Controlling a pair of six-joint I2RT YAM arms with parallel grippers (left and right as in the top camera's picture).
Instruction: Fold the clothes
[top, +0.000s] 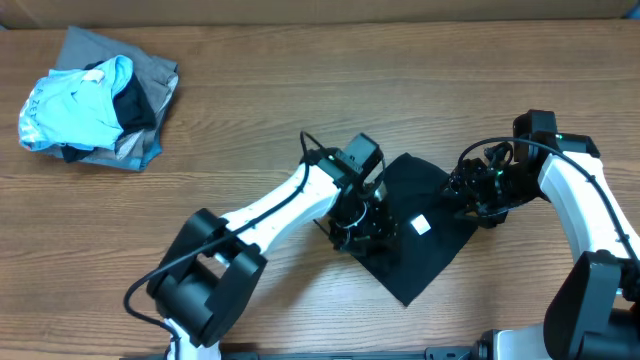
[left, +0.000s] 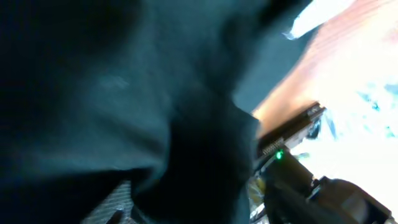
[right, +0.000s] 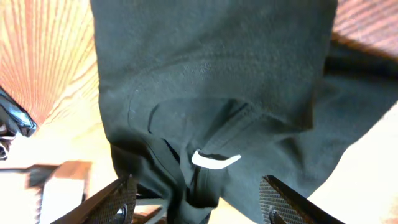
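A brown wood-grain desk is filling the overhead view, with a tan board running along its far edge. At the far-left corner a loose heap is lying: a light-blue garment is sitting on top of grey garments, close to the left edge. From there, bare wood is stretching across the far half and the near-left part of the desk.

Right of centre, toward the near edge, the black shirt is lying in 1 compact angular bundle, its white label facing up. One corner is pointing at the near edge, with a band of wood between them.

The left gripper is hovering over the bundle's left edge. Its wrist camera is showing mostly blurred dark cloth, and its jaws are standing more than half open, closing.

The right gripper is sitting at the bundle's right edge. In its wrist view, its fingers are standing spread wide, released, with the collar fold lying between them. Bare wood is running from that arm to the right edge
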